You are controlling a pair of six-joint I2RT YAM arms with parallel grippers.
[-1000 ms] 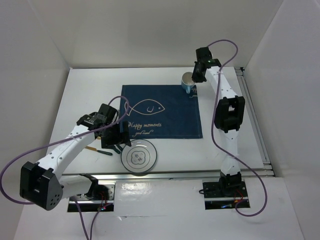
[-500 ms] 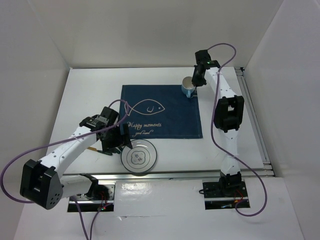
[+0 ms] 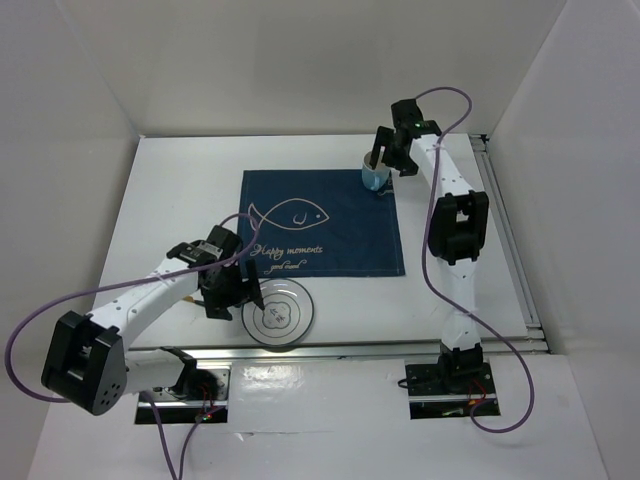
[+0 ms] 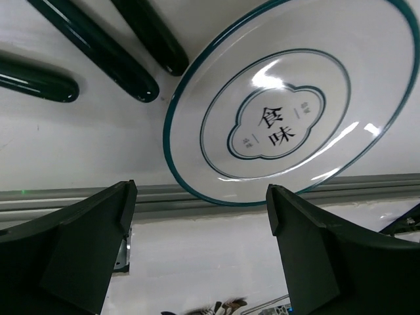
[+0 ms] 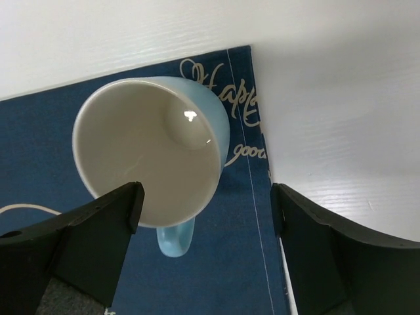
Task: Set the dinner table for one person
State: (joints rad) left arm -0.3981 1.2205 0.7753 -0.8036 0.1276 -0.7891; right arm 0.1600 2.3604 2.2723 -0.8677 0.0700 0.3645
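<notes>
A light-blue cup (image 5: pixel 151 147) stands upright on the far right corner of a navy placemat (image 3: pixel 330 225); the same cup (image 3: pixel 374 176) shows in the top view. My right gripper (image 5: pixel 207 193) hangs open just above it, its fingers apart from the cup, with the handle below the gap. A white plate (image 4: pixel 295 98) with a teal rim lies flat on the dinner table (image 3: pixel 170 190), near the front edge. From above, the plate (image 3: pixel 278 313) sits just right of my left gripper (image 3: pixel 232 290). In the wrist view the left gripper (image 4: pixel 200 197) is open and holds nothing.
Three dark green cutlery handles (image 4: pixel 98 49) lie on the table left of the plate. A metal rail (image 3: pixel 400 345) runs along the table's near edge, close to the plate, and another (image 3: pixel 510 250) down the right side. White walls close in the back and sides.
My right gripper has opened and let go of the cup on the placemat's corner. My left arm has moved down toward the near edge, beside the plate.
</notes>
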